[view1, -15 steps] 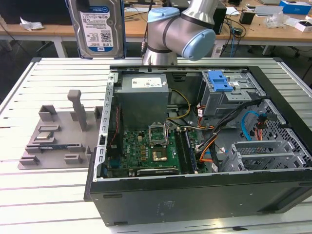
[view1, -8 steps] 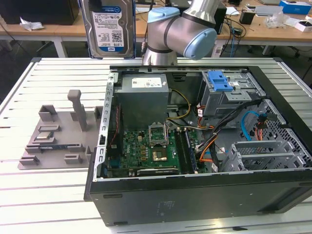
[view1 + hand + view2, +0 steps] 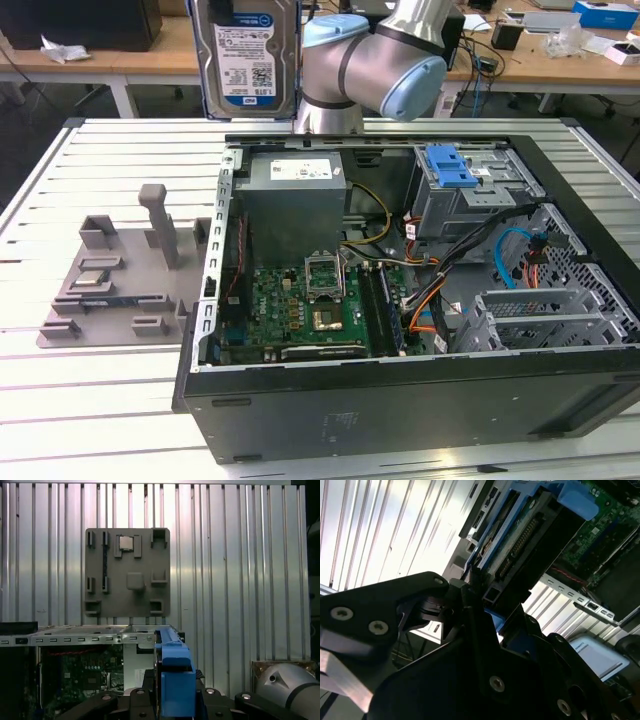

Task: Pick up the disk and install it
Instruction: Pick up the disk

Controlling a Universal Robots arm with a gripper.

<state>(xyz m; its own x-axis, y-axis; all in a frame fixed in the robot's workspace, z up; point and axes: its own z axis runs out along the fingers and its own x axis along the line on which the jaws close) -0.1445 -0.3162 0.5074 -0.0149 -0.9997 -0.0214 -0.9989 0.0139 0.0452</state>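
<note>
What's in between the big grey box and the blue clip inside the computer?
A bundle of yellow and black wires, seen in the exterior view.

Robotics lab, slatted metal table, opened computer case, cluttered workbenches behind

— What carries everything?
— A slatted silver tabletop, its ribs bright with glare in the second wrist view.
— And beyond it?
— Cluttered wooden desks on white legs along the far side. A blue box sits at the exterior view's right, with dark floor beneath the desks.
</note>
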